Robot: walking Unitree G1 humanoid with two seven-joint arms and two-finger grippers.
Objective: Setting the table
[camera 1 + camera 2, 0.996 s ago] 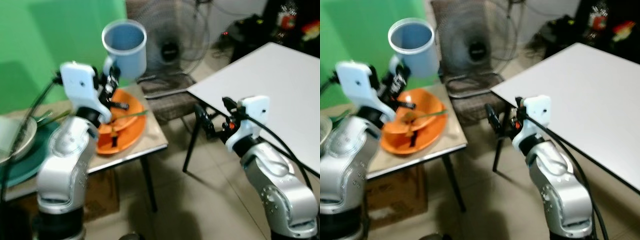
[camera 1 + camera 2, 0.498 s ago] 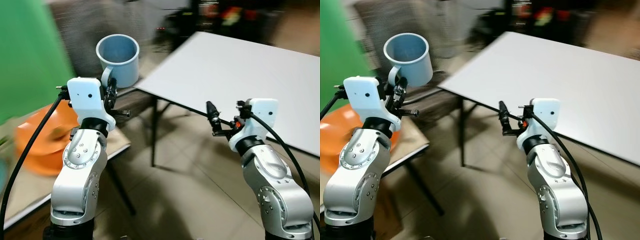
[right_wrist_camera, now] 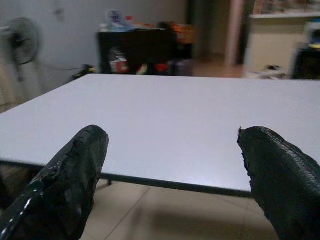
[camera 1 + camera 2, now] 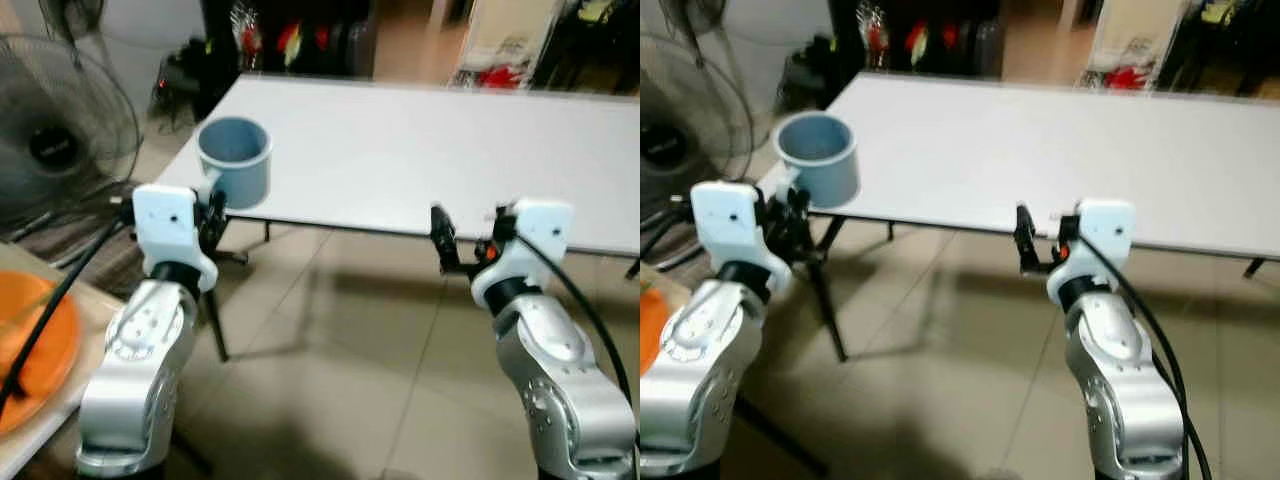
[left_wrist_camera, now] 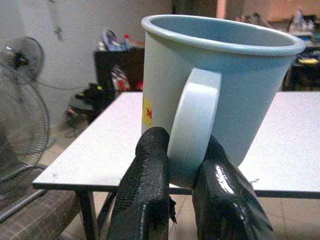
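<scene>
Left wrist view — smooth blue plastic mug (image 5: pixel 215 90) in left tool (image 5: pixel 182 190)

Probably a home: white table (image 4: pixel 420 140), standing fan (image 4: pixel 55 130), cluttered dark shelves (image 4: pixel 285 40).

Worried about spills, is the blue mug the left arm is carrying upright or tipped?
Upright. The blue mug has its open rim facing up, handle pinched between the left gripper fingers; contents cannot be seen.

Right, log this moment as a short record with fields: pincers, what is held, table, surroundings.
left pincer: shut on the handle of the blue mug, held upright near the table's corner
right pincer: open, holding nothing, facing the table edge
white table: bare top ahead of the robot
orange plate: on a side table at the robot's left
fan: standing at far left
</scene>
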